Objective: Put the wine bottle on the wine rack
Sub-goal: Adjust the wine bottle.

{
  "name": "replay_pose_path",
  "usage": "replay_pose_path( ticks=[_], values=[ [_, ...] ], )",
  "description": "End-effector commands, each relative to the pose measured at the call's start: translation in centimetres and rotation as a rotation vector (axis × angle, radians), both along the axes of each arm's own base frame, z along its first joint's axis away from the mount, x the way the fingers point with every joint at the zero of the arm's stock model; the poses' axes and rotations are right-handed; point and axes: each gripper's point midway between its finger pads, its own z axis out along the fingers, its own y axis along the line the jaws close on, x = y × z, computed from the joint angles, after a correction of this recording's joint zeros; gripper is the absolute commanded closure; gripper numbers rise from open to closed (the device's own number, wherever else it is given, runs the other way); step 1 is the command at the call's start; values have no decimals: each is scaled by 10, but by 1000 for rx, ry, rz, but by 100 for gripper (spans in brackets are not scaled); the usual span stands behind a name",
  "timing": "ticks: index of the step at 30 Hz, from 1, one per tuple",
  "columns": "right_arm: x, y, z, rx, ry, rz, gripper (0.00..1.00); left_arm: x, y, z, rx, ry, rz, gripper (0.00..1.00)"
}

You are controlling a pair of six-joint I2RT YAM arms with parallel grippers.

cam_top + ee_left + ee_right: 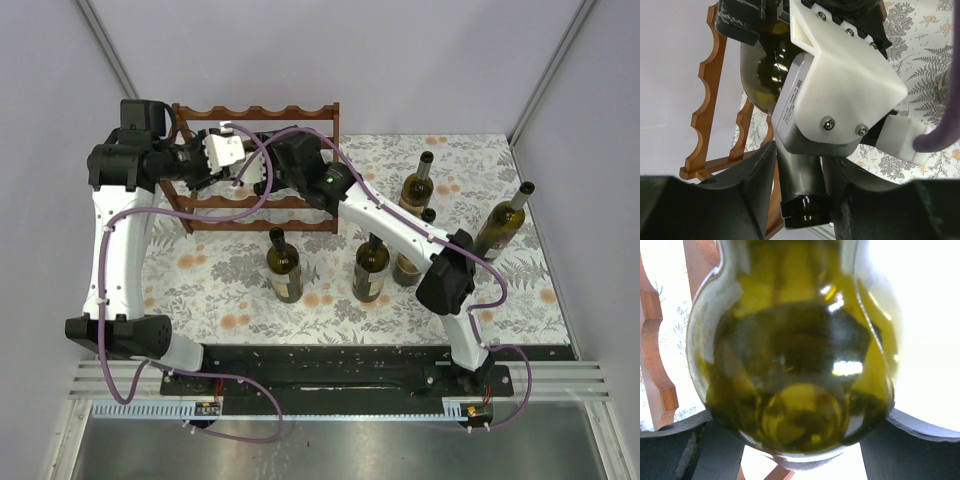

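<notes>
The reddish-brown wine rack (300, 110) stands at the back left of the floral mat. It also shows in the left wrist view (702, 110) and the right wrist view (655, 365). An olive-green wine bottle (762, 75) lies about level at the rack, mostly hidden by both arms in the top view. My left gripper (197, 165) has its fingers (750, 175) closed round the bottle's neck, just above the dark cap (805, 210). My right gripper (250, 165) is shut on the bottle's body (795, 365), its fingers (700, 440) hugging both sides.
Several upright wine bottles stand on the mat: two near the middle front (283, 265) (371, 268), one beside them (407, 262), one behind (418, 185) and one at the right (503, 222). Purple cables loop over the rack (262, 185). Walls enclose the sides.
</notes>
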Motion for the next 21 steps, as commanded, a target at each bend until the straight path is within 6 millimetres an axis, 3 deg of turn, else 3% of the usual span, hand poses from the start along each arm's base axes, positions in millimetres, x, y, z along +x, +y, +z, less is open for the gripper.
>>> replay_pose_path(
  ticks=[1,4,6,10,16,19,21],
  values=[
    [-13,-13,102,94,-229,3,100,3,-9,8,-1,-34,-29,60],
    [-13,-12,103,95,-232,2,100,3,-10,-5,30,-11,-29,77],
    [-13,-13,103,91,-235,0,100,2,-9,-9,36,0,-25,100],
    [-12,-13,101,91,-243,-7,100,1,-10,-9,24,4,-12,100],
    [-3,-16,85,42,-300,-52,100,-7,-22,12,-94,-3,-11,100],
    [1,-18,78,14,-335,-64,93,-10,-28,23,-166,-1,-3,100],
    [2,-19,75,9,-329,-75,81,-11,-28,28,-190,-7,7,100]
  ],
)
